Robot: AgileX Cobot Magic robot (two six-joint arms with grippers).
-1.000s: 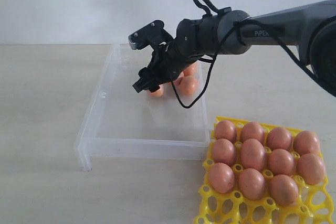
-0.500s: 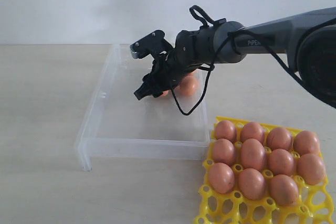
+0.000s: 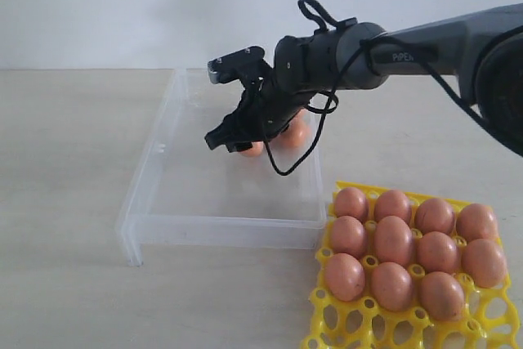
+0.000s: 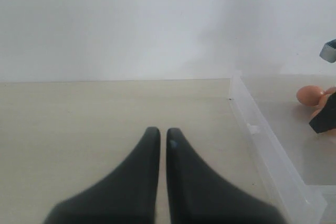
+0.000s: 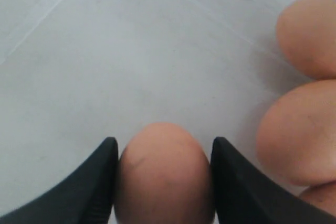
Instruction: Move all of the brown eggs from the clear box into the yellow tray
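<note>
Inside the clear box [image 3: 163,202], my right gripper [image 3: 237,140] is shut on one brown egg [image 3: 251,149] low over the box floor. In the right wrist view that egg [image 5: 164,174] fills the gap, with both fingers against its sides. Three more brown eggs [image 5: 299,135] lie close beside it, and one of them [image 3: 292,133] shows behind the gripper in the exterior view. The yellow tray [image 3: 343,324] holds several brown eggs at the front right. My left gripper [image 4: 159,131] is shut and empty over bare table, left of the clear box wall [image 4: 262,140].
The box's low transparent walls surround the right gripper, and a black cable loops under its wrist [image 3: 286,165]. The yellow tray's front row of cups [image 3: 392,333] has no eggs in it. Pale table [image 3: 65,161] stretches left of the box.
The right gripper's jaws have closed from wide open onto the egg in the box, and the wrist has shifted slightly. The left arm shows no change.
</note>
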